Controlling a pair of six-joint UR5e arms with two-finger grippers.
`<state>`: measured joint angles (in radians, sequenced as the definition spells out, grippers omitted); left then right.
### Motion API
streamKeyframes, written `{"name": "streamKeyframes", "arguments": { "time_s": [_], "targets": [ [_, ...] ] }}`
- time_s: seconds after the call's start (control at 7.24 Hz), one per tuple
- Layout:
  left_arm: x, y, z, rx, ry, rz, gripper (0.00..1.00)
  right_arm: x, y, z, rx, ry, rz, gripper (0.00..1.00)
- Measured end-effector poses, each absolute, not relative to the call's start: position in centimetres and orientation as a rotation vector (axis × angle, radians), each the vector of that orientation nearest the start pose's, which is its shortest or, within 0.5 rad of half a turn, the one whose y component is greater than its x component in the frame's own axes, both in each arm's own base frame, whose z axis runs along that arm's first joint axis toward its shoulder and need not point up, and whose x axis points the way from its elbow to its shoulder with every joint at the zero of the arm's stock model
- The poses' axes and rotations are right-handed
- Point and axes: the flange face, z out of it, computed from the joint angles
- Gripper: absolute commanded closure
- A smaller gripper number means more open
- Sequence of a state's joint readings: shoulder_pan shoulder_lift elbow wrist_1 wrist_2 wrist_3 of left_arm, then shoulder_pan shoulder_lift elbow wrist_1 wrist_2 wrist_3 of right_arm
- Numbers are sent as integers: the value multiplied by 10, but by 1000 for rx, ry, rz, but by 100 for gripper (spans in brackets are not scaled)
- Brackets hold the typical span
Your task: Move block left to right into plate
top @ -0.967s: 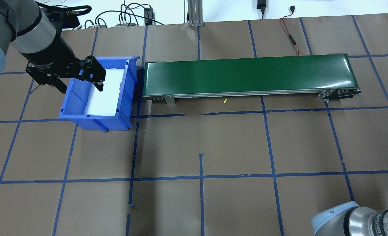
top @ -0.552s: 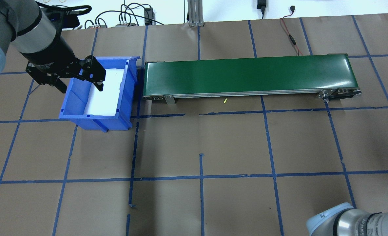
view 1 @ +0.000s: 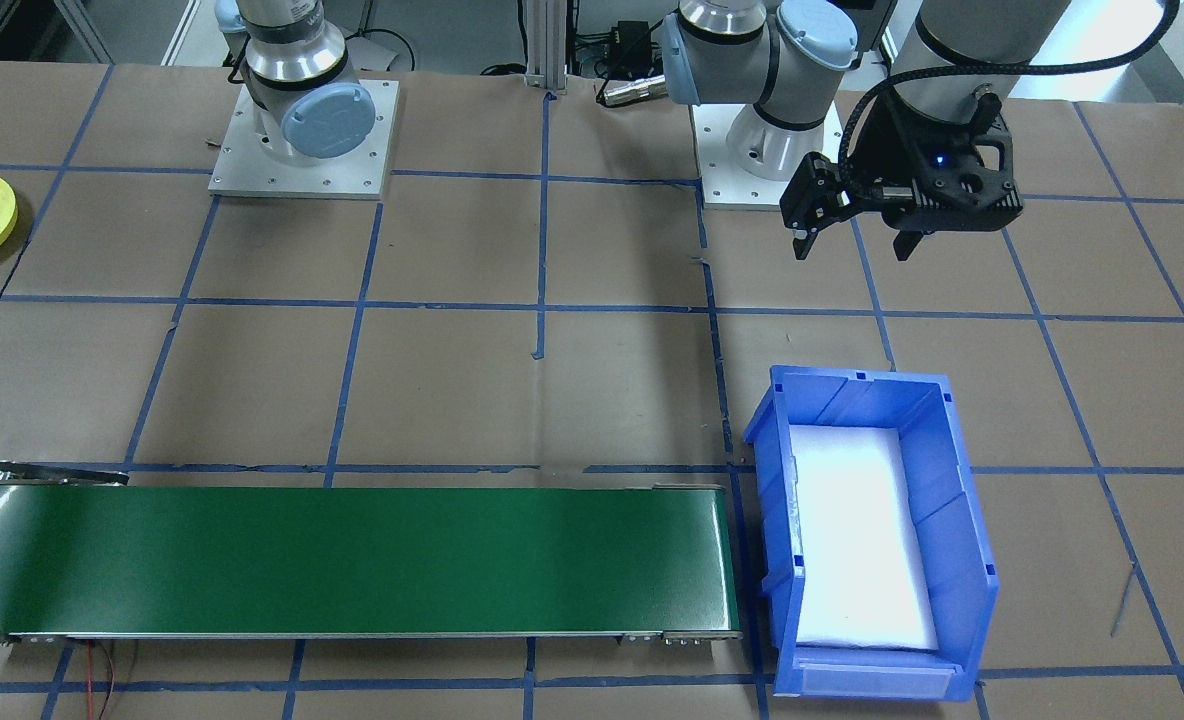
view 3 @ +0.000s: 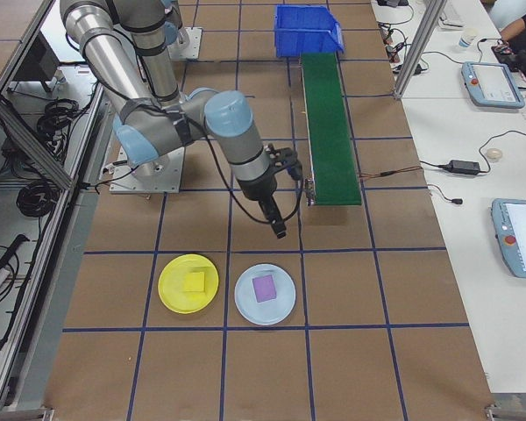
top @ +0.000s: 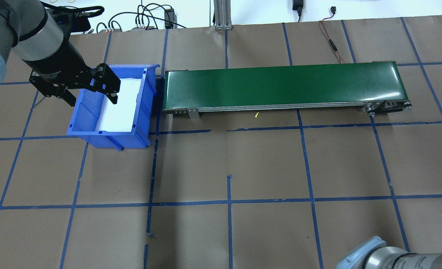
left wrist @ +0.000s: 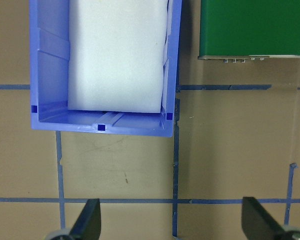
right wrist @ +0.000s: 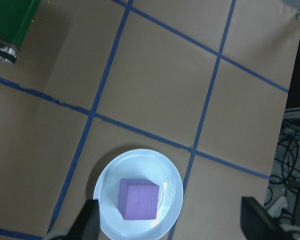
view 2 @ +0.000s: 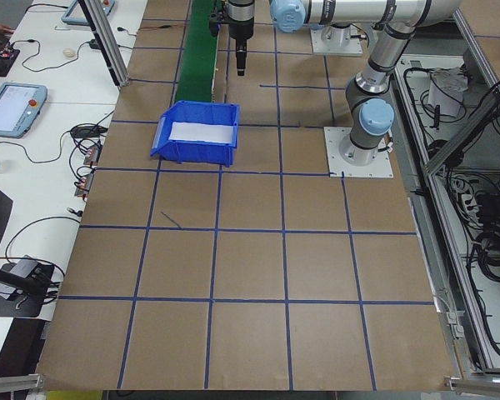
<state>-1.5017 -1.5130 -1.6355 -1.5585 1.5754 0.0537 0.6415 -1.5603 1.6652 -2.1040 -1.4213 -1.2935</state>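
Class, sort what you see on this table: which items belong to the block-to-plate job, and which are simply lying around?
Belonging to the job:
- yellow plate, with a yellow block on it
- pale blue plate with a purple block
- green conveyor belt
- blue bin, holding only white padding
- left gripper, open
- right gripper, open

Just lying about:
- cables at the table's edge

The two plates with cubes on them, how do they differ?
The yellow plate carries a yellow cube; the pale blue plate carries a purple cube. From the right-side camera the yellow plate sits nearer the robot's base, and the pale blue one lies below the right end effector. Both are round and hold one cube.
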Motion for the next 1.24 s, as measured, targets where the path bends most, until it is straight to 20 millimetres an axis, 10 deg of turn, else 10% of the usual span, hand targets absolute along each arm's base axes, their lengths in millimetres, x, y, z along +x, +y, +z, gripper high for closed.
{"name": "streamKeyframes", "arguments": {
  "time_s": [0.55, 1.24],
  "targets": [
    [-100, -476, 484, -24, 3137, -6, 0, -170, -471, 556, -251, 3309, -523, 0],
    [-100, -476, 484, -24, 3137, -5, 0, 3, -482, 549, 140, 3192, -390, 0]
  ]
}}
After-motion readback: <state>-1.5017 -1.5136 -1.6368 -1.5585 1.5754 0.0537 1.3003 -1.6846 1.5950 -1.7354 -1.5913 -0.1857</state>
